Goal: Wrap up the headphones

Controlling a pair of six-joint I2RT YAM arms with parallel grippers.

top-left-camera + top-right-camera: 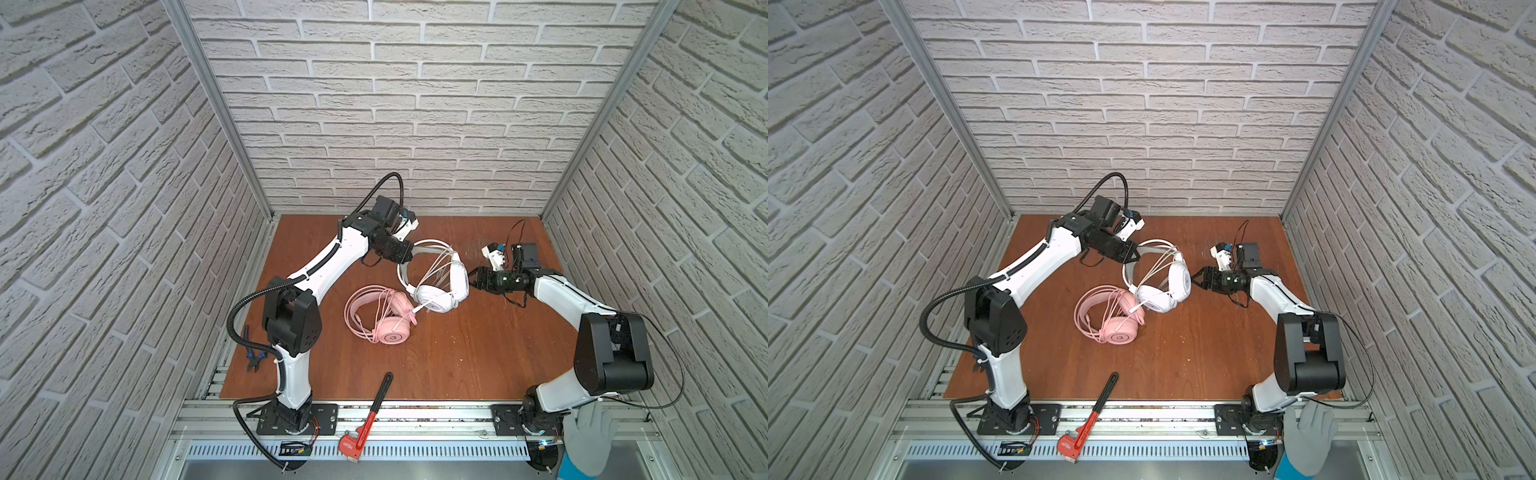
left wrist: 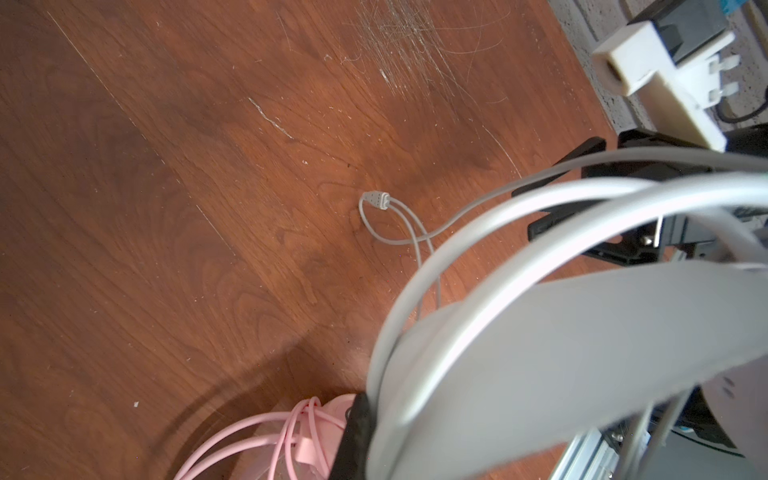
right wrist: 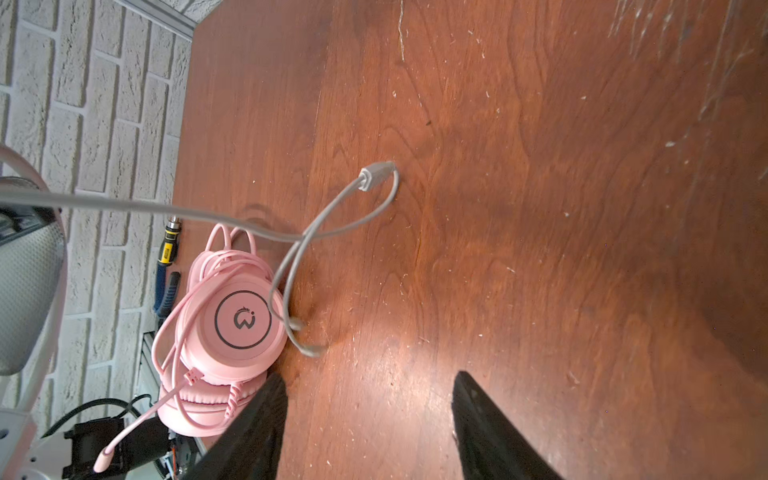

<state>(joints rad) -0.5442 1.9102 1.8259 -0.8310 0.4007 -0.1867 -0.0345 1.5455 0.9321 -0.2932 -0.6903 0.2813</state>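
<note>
Though the pink headset (image 1: 384, 313) lies on the table (image 1: 457, 357) with its cable wound, the white headset (image 1: 440, 286) beside it trails a loose cable end (image 3: 376, 172), so that wrap looks unfinished; the left claw (image 1: 405, 258) clamps its headband, and the right claw (image 1: 473, 279) gapes empty nearby.

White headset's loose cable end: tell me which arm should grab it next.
Right. The left gripper is shut on the white headset by its headband. The right gripper is open, empty, and the cable end hangs above the table ahead of its jaws.
</note>
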